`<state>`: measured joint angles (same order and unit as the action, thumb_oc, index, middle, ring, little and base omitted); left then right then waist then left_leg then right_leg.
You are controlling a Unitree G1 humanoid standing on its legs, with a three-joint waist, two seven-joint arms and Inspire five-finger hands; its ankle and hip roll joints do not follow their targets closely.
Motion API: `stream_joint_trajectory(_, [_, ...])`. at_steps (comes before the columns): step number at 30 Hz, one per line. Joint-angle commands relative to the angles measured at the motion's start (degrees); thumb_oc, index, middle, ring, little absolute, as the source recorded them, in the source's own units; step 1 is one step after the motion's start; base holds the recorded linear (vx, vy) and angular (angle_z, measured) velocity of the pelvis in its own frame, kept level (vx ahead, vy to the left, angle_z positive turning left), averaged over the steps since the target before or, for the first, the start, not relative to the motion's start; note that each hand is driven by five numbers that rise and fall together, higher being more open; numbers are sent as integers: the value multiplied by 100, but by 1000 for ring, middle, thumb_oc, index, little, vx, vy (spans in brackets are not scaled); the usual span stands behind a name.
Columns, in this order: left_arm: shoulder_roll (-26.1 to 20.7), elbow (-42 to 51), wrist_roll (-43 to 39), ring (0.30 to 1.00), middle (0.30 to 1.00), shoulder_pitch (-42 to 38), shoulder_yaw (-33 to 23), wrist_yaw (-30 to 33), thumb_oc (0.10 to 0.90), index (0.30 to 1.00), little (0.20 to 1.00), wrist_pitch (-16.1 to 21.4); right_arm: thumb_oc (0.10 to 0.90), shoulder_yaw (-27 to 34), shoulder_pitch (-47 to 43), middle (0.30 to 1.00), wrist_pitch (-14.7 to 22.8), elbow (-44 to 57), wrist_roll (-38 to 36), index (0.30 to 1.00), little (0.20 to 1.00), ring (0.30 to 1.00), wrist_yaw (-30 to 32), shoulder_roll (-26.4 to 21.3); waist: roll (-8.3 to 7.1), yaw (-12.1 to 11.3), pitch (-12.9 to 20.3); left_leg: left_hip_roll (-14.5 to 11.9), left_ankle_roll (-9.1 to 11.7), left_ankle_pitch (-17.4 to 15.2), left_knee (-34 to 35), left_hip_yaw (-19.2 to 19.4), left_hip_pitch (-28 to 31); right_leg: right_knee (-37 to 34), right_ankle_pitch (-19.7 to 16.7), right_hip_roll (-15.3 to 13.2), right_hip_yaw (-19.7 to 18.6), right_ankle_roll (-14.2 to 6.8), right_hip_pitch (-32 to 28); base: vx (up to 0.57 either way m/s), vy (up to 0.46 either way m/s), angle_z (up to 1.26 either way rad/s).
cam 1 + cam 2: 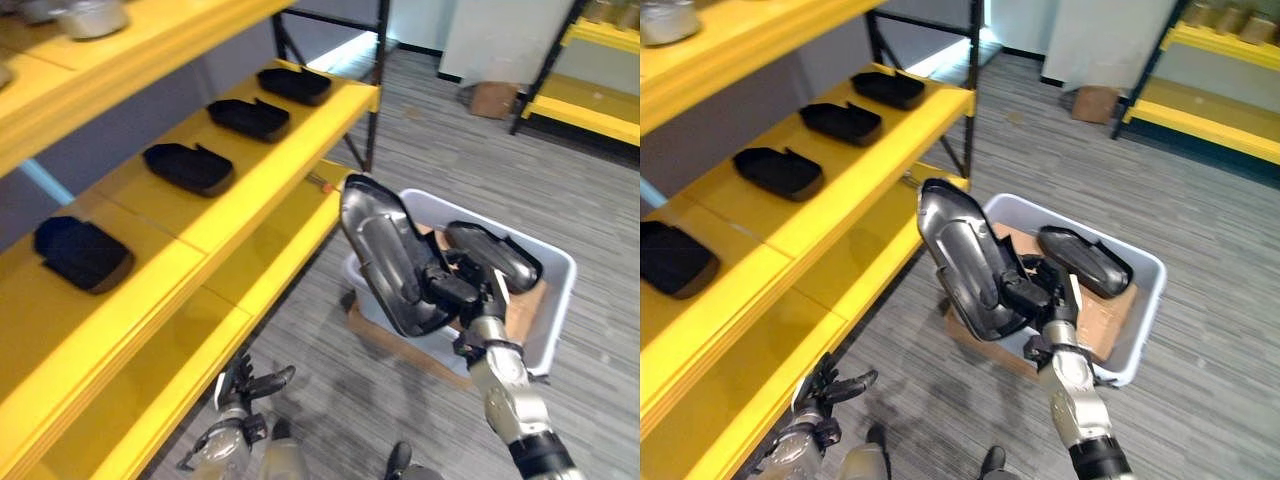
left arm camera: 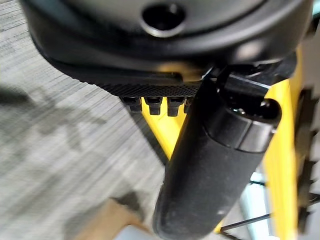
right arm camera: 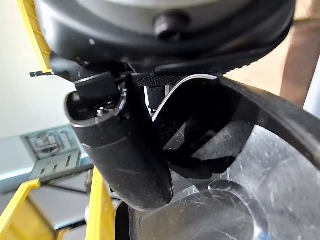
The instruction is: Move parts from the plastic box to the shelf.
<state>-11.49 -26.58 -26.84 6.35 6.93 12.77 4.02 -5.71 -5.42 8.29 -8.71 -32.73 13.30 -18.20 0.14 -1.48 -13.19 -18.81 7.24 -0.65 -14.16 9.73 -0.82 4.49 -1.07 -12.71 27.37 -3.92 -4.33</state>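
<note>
My right hand (image 1: 452, 288) is shut on a large glossy black moulded part (image 1: 385, 250), holding it upright above the near-left corner of the white plastic box (image 1: 556, 300). In the right wrist view the thumb (image 3: 125, 145) presses on the part's rim (image 3: 240, 165). Another black part (image 1: 495, 252) lies inside the box. Several black parts, such as one (image 1: 188, 166) and another (image 1: 82, 252), sit in a row on the yellow shelf (image 1: 240, 185). My left hand (image 1: 245, 392) hangs low by the shelf's bottom edge, fingers relaxed and holding nothing.
The box rests on a brown cardboard sheet (image 1: 390, 340) on the grey floor. A lower yellow shelf level (image 1: 270, 250) runs under the row of parts. A black shelf post (image 1: 376, 90) stands behind. Another yellow rack (image 1: 590, 100) and a cardboard box (image 1: 494, 98) stand far right.
</note>
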Motion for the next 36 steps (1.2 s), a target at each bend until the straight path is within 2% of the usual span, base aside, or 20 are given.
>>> stream_joint_trajectory(1, [-254, 738, -13, 1000, 1000, -107, -111, -175, 900, 1000, 1000, 350, 400, 376, -447, 300, 713, 890, -119, 300, 300, 300, -175, 107, -49, 38, 525, 239, -109, 392, 1143, -42, 85, 534, 336, -270, 18, -133, 453, 45, 139, 54])
stream_joint_trajectory(2, [-256, 735, -13, 1000, 1000, -100, -114, -174, 900, 1000, 1000, 348, 400, 370, -443, 300, 710, 888, -119, 300, 300, 300, -176, 110, -40, 43, 540, 223, -65, 308, 1152, -87, 141, 562, 424, -247, -62, -193, 423, 82, 189, 77])
stream_joint_trajectory(3, [-267, 762, 0, 1000, 1000, -40, -133, -202, 900, 1000, 1000, 334, 400, 451, -354, 300, 723, 933, -198, 300, 300, 300, -185, 209, -63, -23, 605, 425, -151, 334, 1230, -167, 72, 447, 219, -398, 132, -221, 345, 56, 140, 68])
stream_joint_trajectory(6, [-315, 836, 11, 1000, 1000, 56, -196, -241, 900, 1000, 1000, 312, 400, 467, -306, 300, 734, 974, -248, 300, 300, 300, -220, 284, -119, -84, 625, 581, -218, 278, 1226, -221, 43, 373, 111, -524, 187, -289, 275, 34, 160, 33])
stream_joint_trajectory(8, [-309, 830, 34, 1000, 1000, 174, -279, -263, 900, 1000, 1000, 312, 400, 473, -248, 300, 739, 1051, -236, 300, 300, 300, -237, 352, -165, -192, 657, 692, -229, 138, 1250, -272, 63, 335, 115, -622, 226, -434, 157, 73, 172, 28])
stream_joint_trajectory(9, [-302, 810, 32, 1000, 1000, 203, -297, -248, 900, 1000, 1000, 309, 400, 486, -226, 300, 740, 1073, -236, 300, 300, 300, -245, 397, -209, -246, 646, 816, -313, 201, 1248, -276, -24, 295, -14, -734, 374, -421, 145, 35, 165, 25])
stream_joint_trajectory(16, [-323, 1031, 128, 1000, 1000, 532, -480, -285, 900, 1000, 1000, 306, 400, 224, -238, 300, 649, 1133, -259, 300, 300, 300, -441, 565, -424, -603, 699, 1450, -618, 17, 1301, -560, -147, 257, -486, -1148, 531, -708, 3, 36, 168, 32])
stream_joint_trajectory(18, [-333, 1048, 129, 1000, 1000, 547, -492, -274, 900, 1000, 1000, 312, 400, 193, -291, 300, 648, 1129, -257, 300, 300, 300, -446, 585, -441, -649, 699, 1523, -655, -21, 1268, -590, -167, 229, -582, -1203, 522, -744, -4, 20, 110, 37])
stream_joint_trajectory(20, [-333, 1161, 116, 1000, 1000, 644, -542, -284, 900, 1000, 1000, 321, 400, 116, -404, 300, 655, 1114, -257, 300, 300, 300, -458, 613, -460, -774, 701, 1692, -745, -113, 1168, -633, -230, 153, -752, -1313, 486, -809, -14, 28, 214, 12])
stream_joint_trajectory(21, [-343, 1173, 107, 1000, 1000, 677, -591, -258, 900, 1000, 1000, 331, 400, 83, -478, 300, 665, 1116, -234, 300, 300, 300, -427, 674, -481, -879, 683, 1884, -824, -179, 1045, -722, -310, 148, -940, -1453, 487, -868, -50, 32, 255, 5])
stream_joint_trajectory(24, [-387, 1123, 158, 1000, 1000, 613, -592, -209, 900, 1000, 1000, 339, 400, 30, -493, 300, 661, 1115, -158, 300, 300, 300, -428, 697, -480, -931, 681, 2110, -948, -220, 1017, -885, -368, 344, -1146, -1599, 290, -858, 0, 30, 203, 28])
stream_joint_trajectory(26, [-453, 1091, 213, 1000, 1000, 560, -556, -177, 900, 1000, 1000, 373, 400, 9, -395, 300, 667, 1202, -137, 300, 300, 300, -458, 678, -413, -779, 673, 2216, -1012, -123, 1112, -1092, -352, 468, -1241, -1345, -593, -703, 227, 41, 159, 59])
stream_joint_trajectory(27, [-494, 1031, 254, 1000, 1000, 494, -517, -180, 900, 1000, 1000, 379, 400, 34, -373, 300, 679, 1228, -146, 300, 300, 300, -484, 646, -352, -679, 672, 2256, -1051, -39, 1180, -1230, -363, 621, -1184, -1058, -1204, -585, 491, 22, 112, 83])
stream_joint_trajectory(28, [-494, 1031, 254, 1000, 1000, 494, -517, -180, 900, 1000, 1000, 380, 400, 35, -373, 300, 679, 1228, -147, 300, 300, 300, -484, 646, -353, -684, 680, 2256, -1051, -38, 1181, -1225, -372, 625, -1184, -1059, -1212, -585, 505, 19, 139, 78])
stream_joint_trajectory(29, [-511, 1010, 294, 1000, 1000, 436, -466, -188, 900, 1000, 1000, 390, 400, 43, -300, 300, 681, 1268, -157, 300, 300, 300, -506, 603, -283, -568, 629, 2288, -1085, 15, 1226, -1362, -335, 804, -997, -713, -1636, -490, 695, 35, 140, 72])
stream_joint_trajectory(31, [-516, 1036, 347, 1000, 1000, 365, -403, -264, 900, 1000, 1000, 368, 400, 74, -204, 300, 671, 1310, -196, 300, 300, 300, -580, 549, -176, -366, 554, 2251, -1127, 85, 1339, -1548, -203, 1111, -245, -13, -1883, -216, 1043, 76, 153, 62])
stream_joint_trajectory(32, [-518, 1058, 355, 1000, 1000, 356, -380, -292, 900, 1000, 1000, 363, 400, 79, -178, 300, 662, 1299, -220, 300, 300, 300, -605, 540, -177, -295, 515, 2252, -1139, 102, 1387, -1632, -144, 1162, -60, 246, -1874, -140, 1207, 82, 53, 68])
stream_joint_trajectory(34, [-507, 1100, 346, 1000, 1000, 300, -337, -311, 900, 1000, 1000, 344, 400, 95, -174, 300, 687, 1292, -293, 300, 300, 300, -648, 534, -256, -179, 444, 2317, -1139, 100, 1378, -1750, -87, 1012, 15, 631, -1876, -71, 1369, 82, -30, 70])
stream_joint_trajectory(35, [-495, 1113, 336, 1000, 1000, 276, -316, -305, 900, 1000, 1000, 340, 400, 72, -182, 300, 731, 1295, -333, 300, 300, 300, -665, 528, -344, -76, 388, 2408, -1132, 80, 1347, -1896, -40, 772, -74, 981, -2101, -92, 1613, 78, -44, 50])
stream_joint_trajectory(36, [-494, 1112, 336, 1000, 1000, 276, -318, -305, 900, 1000, 1000, 340, 400, 70, -184, 300, 733, 1292, -334, 300, 300, 300, -666, 527, -337, -75, 385, 2398, -1130, 65, 1344, -1898, -31, 764, -71, 991, -2097, -89, 1600, 113, -70, 31])
